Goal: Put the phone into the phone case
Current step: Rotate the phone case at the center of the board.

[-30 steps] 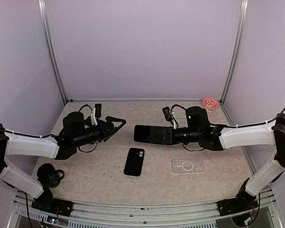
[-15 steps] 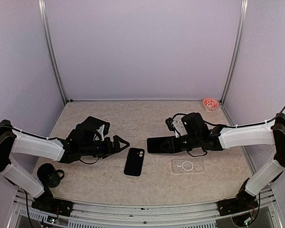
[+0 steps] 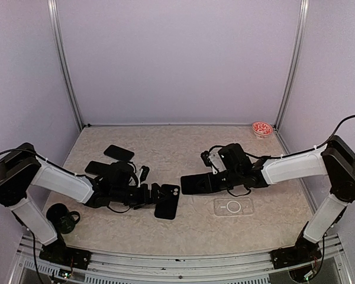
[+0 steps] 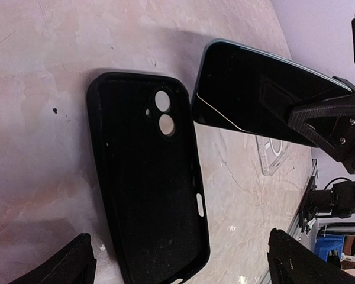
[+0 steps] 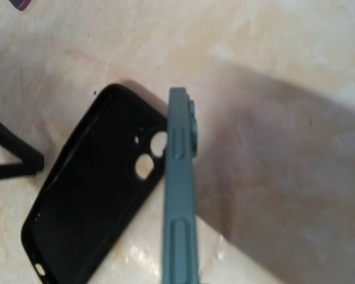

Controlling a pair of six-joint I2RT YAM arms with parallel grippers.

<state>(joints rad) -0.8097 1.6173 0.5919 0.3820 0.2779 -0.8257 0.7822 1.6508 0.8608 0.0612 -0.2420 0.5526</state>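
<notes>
Phone: a dark slab with a teal edge (image 3: 195,183), clamped in the right end effector (image 3: 214,178). It is carried low and tilted over the bench (image 3: 272,177), just beside the case's camera end. Whether it touches the case cannot be told.
Case: a black phone case (image 3: 167,202) lying open side up on the bench, its 2 camera holes toward the phone.
Left end effector: the fingers are spread wide (image 3: 155,195), low at the case's left edge, with 1 finger to each side. No contact shows.
Phone handling: likely rigid, dense for its size and slick on its glossy face, with glass that would mark or crack if knocked. The grip sits at 1 end, which leaves the free end able to enter the case first.
Case handling: probably light, with a pliant rim, and apt to skate on the bench when pushed. Pinning an end or a long wall should steady it.
Top view only: the whole layout and both arms, plus a clear case (image 3: 234,206) lying near on the right.
Left wrist only: a side slot in the case's wall, and the phone's reflective screen turned this way.
Right wrist only: the phone edge-on, showing side buttons and a camera bump on the side away from the case.
</notes>
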